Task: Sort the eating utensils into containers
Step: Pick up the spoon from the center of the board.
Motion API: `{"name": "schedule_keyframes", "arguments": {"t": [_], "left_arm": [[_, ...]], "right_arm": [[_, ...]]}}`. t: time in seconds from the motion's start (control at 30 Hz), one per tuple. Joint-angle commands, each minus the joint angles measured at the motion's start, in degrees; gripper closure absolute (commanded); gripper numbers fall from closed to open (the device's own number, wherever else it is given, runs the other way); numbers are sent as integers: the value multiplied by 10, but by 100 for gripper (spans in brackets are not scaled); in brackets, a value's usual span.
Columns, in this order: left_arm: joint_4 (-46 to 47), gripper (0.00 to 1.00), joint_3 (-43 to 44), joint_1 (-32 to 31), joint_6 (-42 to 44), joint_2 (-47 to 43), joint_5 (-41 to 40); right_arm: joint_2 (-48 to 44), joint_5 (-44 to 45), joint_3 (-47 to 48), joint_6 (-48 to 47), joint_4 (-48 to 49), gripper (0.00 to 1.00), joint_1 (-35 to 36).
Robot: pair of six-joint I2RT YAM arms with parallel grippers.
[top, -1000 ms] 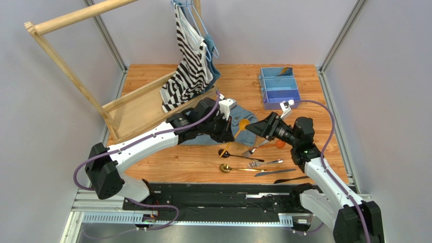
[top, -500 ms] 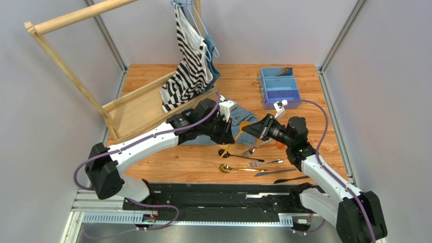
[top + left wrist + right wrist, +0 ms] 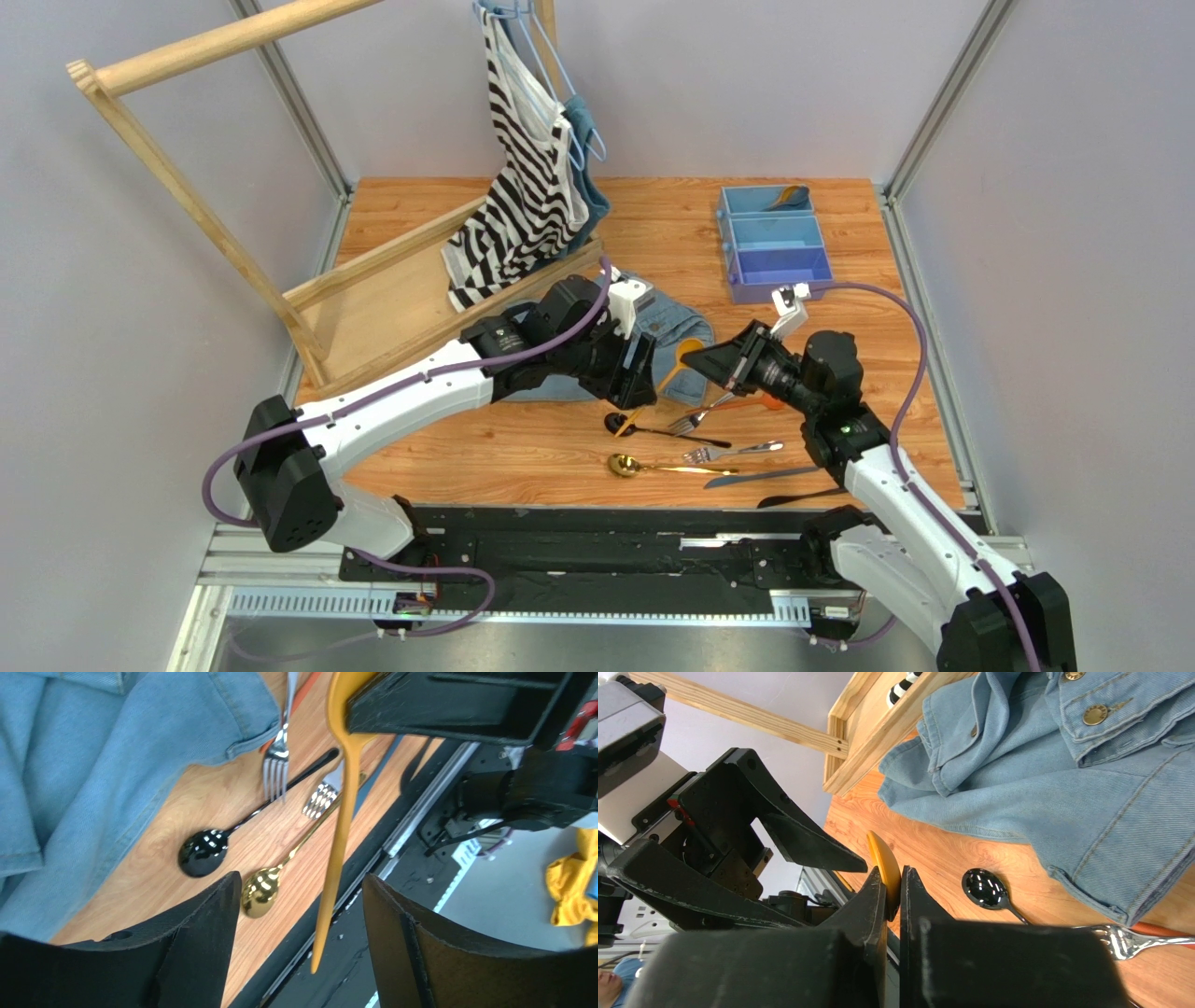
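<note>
- Right gripper (image 3: 892, 882), black, two fingers: jaws pinched tight on the bowl end of a yellow-orange plastic spoon (image 3: 885, 861). The spoon is up off the table.
- Left gripper (image 3: 295, 903): black fingers (image 3: 189, 938) stand wide apart and grip nothing. The spoon's handle hangs down in the gap between them and seems to touch neither.
- Top view: the grippers meet nose to nose mid-table. The left one is at 9 o'clock of the right one, with the spoon between.
- Light blue three-compartment plastic tray (image 3: 730, 252): at 1 o'clock of the right gripper, well apart. Its far compartment holds one brownish piece, kind unclear.
- Wooden table (image 3: 491, 448), at 6 o'clock of the grippers: glossy black spoon (image 3: 203, 852), gold metal spoon (image 3: 260, 889), two silver forks (image 3: 277, 763) and two knives (image 3: 758, 478), all lying flat near each other.
- Blue denim garment (image 3: 1046, 798): crumpled on the table at 12 o'clock of the black spoon, beneath both grippers.
</note>
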Motion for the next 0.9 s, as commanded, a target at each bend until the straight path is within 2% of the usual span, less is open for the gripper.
{"name": "schedule_keyframes", "arguments": {"t": [0.0,0.07,0.1,0.13,0.2,0.3,0.47,0.87], "left_arm": [[-43,26,36,1,32,-22,-33],[-73,22,44,1,39,-25,-69],[-85,18,54,1,43,-26,-109],[-98,9,60,0,47,-30,-127],[-142,5,77,1,59,-33,-192],[-179,4,84,1,77,-46,-267],[-224,2,73,1,100,-79,-345],[-209,1,-9,44,132,-135,-293]], "right_arm": [[-5,21,23,-25,-12,100,-1],[-7,28,25,-32,-23,100,-1],[-8,31,25,-34,-27,100,-1],[-9,38,25,-37,-35,100,-1],[-16,45,24,-42,-40,100,-2],[-20,57,25,-46,-48,100,-3],[-10,60,28,-48,-54,100,-2],[13,76,58,-63,-80,100,-1]]}}
